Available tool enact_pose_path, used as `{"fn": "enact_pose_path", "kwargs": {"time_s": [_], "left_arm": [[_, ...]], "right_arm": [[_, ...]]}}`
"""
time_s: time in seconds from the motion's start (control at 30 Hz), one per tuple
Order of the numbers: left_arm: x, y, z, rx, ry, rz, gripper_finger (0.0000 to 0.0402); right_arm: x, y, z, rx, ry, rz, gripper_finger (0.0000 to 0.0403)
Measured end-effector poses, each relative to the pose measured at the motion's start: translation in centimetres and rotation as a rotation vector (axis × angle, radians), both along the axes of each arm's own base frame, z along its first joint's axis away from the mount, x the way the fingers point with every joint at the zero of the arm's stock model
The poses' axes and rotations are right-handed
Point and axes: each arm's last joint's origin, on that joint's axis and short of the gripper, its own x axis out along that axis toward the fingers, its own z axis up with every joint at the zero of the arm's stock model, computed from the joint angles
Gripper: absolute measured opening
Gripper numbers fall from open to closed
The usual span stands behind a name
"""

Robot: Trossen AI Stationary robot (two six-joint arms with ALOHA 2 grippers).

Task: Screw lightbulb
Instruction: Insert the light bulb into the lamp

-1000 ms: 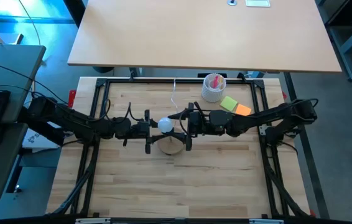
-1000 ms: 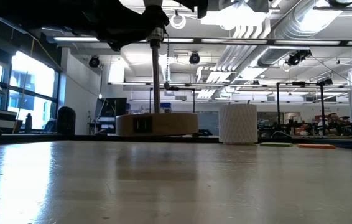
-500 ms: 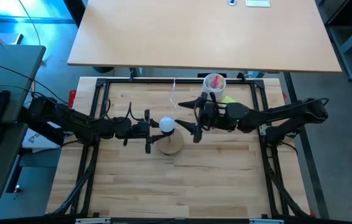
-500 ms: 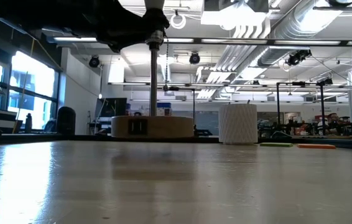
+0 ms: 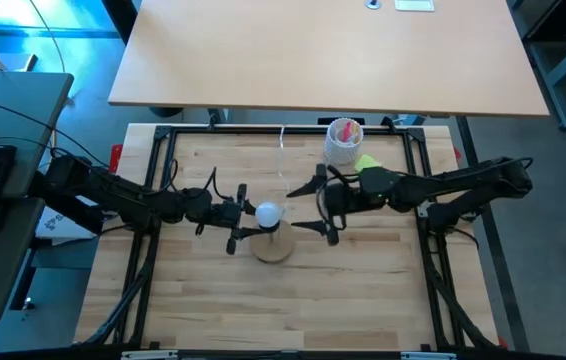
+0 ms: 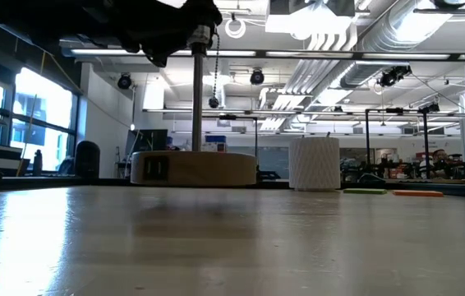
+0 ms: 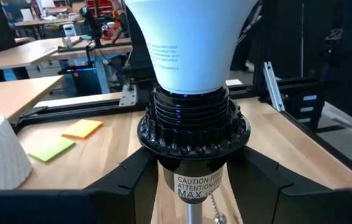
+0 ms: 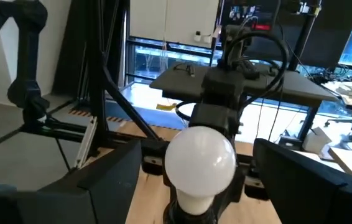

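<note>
The lightbulb (image 5: 268, 212) stood upright, base down in a black socket (image 7: 193, 134) mid-tabletop. The left gripper (image 5: 241, 229) clasped the socket; the right gripper (image 5: 315, 207), spread wide and empty, hovered just beside. A white ribbed cup (image 5: 343, 141) sat near the far edge.

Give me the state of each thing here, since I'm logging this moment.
lightbulb: upright, seated in the black socket.
socket: on a metal post above the wooden base.
wooden base: just above the table.
left gripper: at the socket, grip unclear.
right gripper: open, apart from the bulb.
white ribbed cup: upright, pink contents.
</note>
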Motion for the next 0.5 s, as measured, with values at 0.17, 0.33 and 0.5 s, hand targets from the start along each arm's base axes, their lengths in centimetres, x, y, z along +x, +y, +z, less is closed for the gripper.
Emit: {"fn": "enact_pose_path", "kwargs": {"time_s": [0.17, 0.33, 0.5], "left_arm": [[0.0, 0.0, 0.0, 0.005, 0.0, -0.017, 0.0159], [0.0, -0.1, 0.0, 0.006, 0.0, -0.04, 0.0159], [0.0, -0.1, 0.0, 0.012, -0.001, -0.041, 0.0159]], "right_arm": [[1.8, -0.3, -1.6, -0.005, -0.001, -0.013, 0.0307], [3.5, -1.2, -3.0, 0.054, -0.006, 0.039, 0.0307], [4.2, -2.3, -3.7, 0.149, 0.007, 0.089, 0.0307]]}}
